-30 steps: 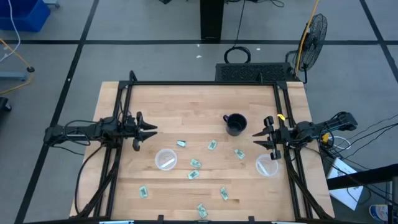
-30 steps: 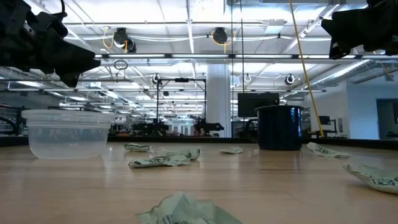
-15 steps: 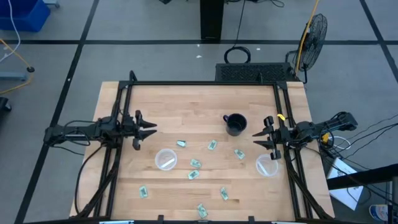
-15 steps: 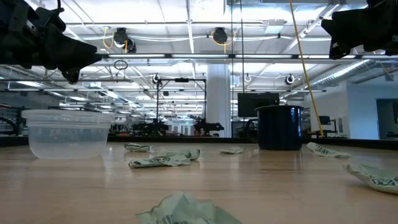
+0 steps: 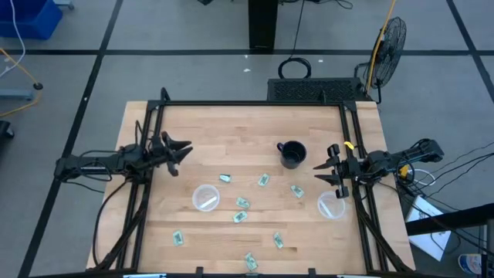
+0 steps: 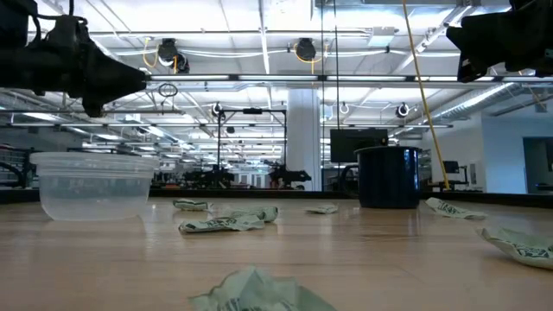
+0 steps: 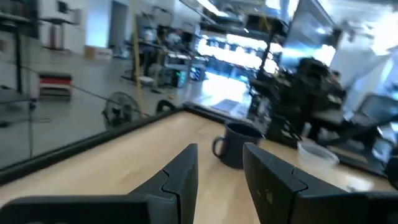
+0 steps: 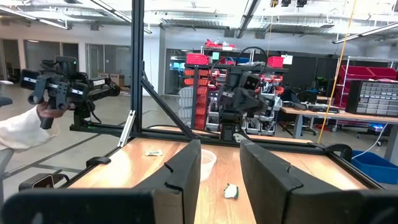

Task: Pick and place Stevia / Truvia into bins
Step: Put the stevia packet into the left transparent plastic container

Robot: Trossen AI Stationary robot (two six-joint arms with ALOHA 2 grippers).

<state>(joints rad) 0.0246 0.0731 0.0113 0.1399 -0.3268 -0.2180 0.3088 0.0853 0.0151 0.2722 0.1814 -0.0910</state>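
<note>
Several pale green and white Stevia sachets lie flat and scattered over the table's near half; in the low view one sachet lies just beyond a crumpled one. One clear bin stands left of centre, the other bin by the right edge. My left gripper hovers open above the table's left side, pointing right, its fingers apart in the wrist view. My right gripper hovers open beside the far side of the right bin, pointing left.
A black handled mug stands on the table between the grippers, toward the far side. A dark frame runs round the table's edges. In the right wrist view, a person's white sleeve shows beyond the table's left side.
My left gripper has rolled about its wrist and swung a little toward the far edge, staying above the table. My right gripper and everything on the table have kept still.
</note>
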